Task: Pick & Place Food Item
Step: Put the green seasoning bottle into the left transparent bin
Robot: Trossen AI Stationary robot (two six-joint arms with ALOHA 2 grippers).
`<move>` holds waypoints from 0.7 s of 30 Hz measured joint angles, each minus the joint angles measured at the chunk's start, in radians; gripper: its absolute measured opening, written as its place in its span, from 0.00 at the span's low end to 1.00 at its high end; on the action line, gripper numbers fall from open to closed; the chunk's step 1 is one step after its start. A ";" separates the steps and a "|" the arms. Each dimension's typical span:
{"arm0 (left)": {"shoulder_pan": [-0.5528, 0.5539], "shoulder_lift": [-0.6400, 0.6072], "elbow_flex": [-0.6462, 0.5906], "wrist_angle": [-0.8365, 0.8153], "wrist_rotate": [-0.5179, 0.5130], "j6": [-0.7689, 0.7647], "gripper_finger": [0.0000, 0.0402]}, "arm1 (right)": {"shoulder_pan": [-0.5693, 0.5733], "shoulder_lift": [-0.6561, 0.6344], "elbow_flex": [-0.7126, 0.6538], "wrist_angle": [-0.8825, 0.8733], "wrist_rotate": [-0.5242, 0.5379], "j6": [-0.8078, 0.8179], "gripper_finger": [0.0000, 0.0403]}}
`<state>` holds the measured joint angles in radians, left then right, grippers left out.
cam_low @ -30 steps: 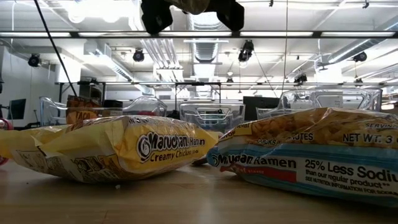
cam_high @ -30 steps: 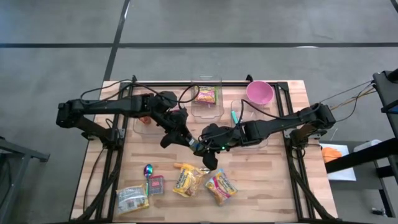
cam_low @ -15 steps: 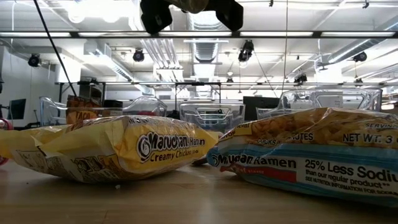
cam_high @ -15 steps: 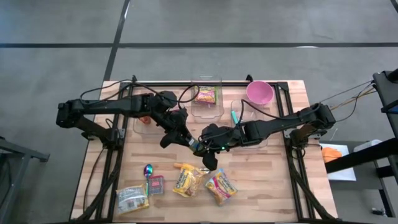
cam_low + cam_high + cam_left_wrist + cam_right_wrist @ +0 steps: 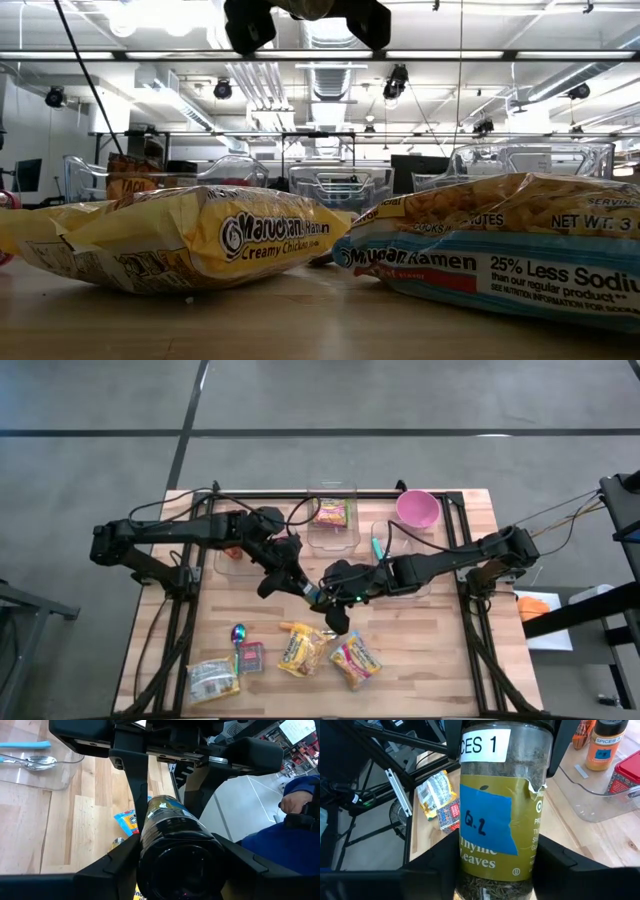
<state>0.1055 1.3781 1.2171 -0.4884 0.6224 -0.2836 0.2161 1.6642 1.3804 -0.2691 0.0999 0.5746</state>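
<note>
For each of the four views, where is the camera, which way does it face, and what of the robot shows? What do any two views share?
High: overhead, straight down on the table; both arms, left gripper and right gripper meeting mid-table.
Low: table height, facing the room; ramen packs up close, gripper parts at the top edge.
Left wrist: past its own fingers, at the spice jar.
Right wrist: past its own fingers, at the same jar's label.
Shared: both wrist views show the jar, gripped from both ends.
</note>
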 joint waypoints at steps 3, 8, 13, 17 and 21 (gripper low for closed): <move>0.000 0.000 0.000 -0.002 0.000 -0.001 0.52 | 0.000 0.000 0.000 0.000 0.001 -0.001 0.55; 0.000 0.000 0.000 -0.014 -0.019 -0.008 0.52 | 0.000 0.000 0.000 0.004 0.008 -0.001 0.74; 0.001 0.000 0.000 -0.051 -0.054 -0.010 0.52 | 0.000 0.000 0.000 0.002 0.008 0.031 0.86; 0.014 -0.008 0.000 -0.116 -0.100 -0.012 0.52 | -0.001 0.000 0.000 -0.006 0.012 0.051 0.89; 0.052 -0.022 0.000 -0.191 -0.134 -0.028 0.52 | -0.001 0.000 0.000 -0.016 0.010 0.070 0.89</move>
<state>0.1575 1.3561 1.2173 -0.6790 0.4881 -0.3120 0.2147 1.6646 1.3804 -0.2849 0.1098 0.6447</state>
